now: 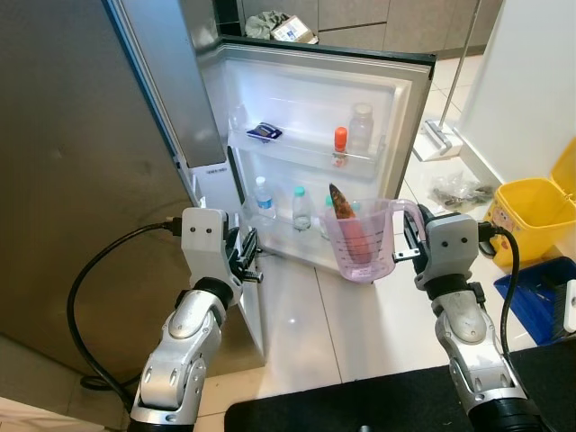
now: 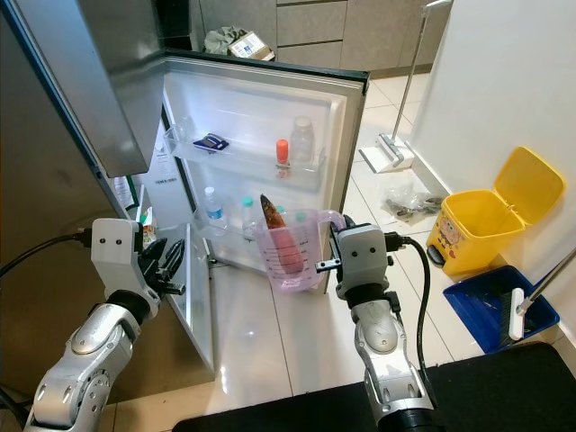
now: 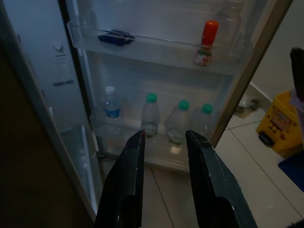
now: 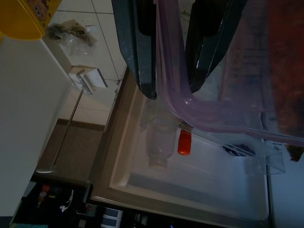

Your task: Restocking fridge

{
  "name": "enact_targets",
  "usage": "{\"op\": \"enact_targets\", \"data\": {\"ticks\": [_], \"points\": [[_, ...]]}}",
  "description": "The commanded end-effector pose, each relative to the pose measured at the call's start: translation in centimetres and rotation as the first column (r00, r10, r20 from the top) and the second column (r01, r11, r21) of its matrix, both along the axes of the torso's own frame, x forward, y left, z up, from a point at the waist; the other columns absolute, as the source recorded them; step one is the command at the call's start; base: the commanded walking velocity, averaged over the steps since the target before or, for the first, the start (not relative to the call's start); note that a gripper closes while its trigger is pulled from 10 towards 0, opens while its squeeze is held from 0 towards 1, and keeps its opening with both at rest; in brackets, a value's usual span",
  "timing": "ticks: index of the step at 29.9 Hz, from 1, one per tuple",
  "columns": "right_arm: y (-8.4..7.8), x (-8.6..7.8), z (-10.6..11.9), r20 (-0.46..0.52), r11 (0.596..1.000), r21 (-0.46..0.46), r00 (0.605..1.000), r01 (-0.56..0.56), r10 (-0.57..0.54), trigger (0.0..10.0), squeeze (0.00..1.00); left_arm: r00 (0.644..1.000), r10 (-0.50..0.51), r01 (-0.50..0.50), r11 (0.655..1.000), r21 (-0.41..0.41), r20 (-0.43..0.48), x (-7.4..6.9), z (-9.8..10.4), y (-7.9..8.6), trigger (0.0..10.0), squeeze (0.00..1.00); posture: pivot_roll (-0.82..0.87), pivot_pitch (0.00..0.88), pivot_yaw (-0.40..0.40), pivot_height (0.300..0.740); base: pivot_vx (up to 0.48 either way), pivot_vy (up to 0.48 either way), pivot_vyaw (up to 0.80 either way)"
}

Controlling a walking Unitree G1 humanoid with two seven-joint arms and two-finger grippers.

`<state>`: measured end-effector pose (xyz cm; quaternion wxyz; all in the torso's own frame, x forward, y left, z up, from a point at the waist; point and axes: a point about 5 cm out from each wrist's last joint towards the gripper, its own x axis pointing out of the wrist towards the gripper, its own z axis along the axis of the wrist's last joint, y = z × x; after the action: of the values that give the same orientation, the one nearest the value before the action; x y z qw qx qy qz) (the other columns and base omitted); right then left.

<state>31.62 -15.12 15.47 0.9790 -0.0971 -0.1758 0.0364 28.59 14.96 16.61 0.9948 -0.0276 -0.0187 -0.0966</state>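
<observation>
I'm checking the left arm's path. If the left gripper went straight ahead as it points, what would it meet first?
Likely the green-capped bottles on the fridge door's lower shelf; the left gripper points at them, open, though depth is unclear.

My arms are silver, built of rounded segments with black joint rings; each wrist ends in a boxy pale-grey block with two small dark screw holes; a thick black cable loops from each block; my left gripper and right gripper carry long black fingers.
</observation>
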Motion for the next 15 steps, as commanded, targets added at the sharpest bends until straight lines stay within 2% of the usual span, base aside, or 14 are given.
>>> {"op": "enact_targets", "data": {"ticks": [1, 5, 15], "points": [[-0.09, 0.01, -0.04, -0.006, 1.0, 0.01, 1.0, 0.006, -0.006, 10.0, 0.0, 1.0, 0.011, -0.011, 1.0, 0.014, -0.012, -0.01, -0.55, -0.01, 10.0, 0.0, -0.08, 0.142, 0.027, 0.74, 0.0, 0.0, 0.0], [0.0, 0.02, -0.1, -0.009, 1.0, 0.005, 1.0, 0.004, -0.004, 10.0, 0.0, 1.0, 0.011, -0.011, 1.0, 0.017, -0.006, 0.07, -0.54, -0.09, 10.0, 0.0, -0.08, 0.143, 0.027, 0.74, 0.0, -0.139, 0.0], [0.04, -0.01, -0.22, -0.015, 0.999, -0.031, 1.0, 0.011, -0.012, 10.0, 0.0, 1.0, 0.023, -0.023, 0.999, 0.031, -0.001, 0.18, -0.59, -0.17, 10.0, 0.0, -0.08, 0.144, 0.026, 0.74, 0.0, -0.468, 0.0]]}}
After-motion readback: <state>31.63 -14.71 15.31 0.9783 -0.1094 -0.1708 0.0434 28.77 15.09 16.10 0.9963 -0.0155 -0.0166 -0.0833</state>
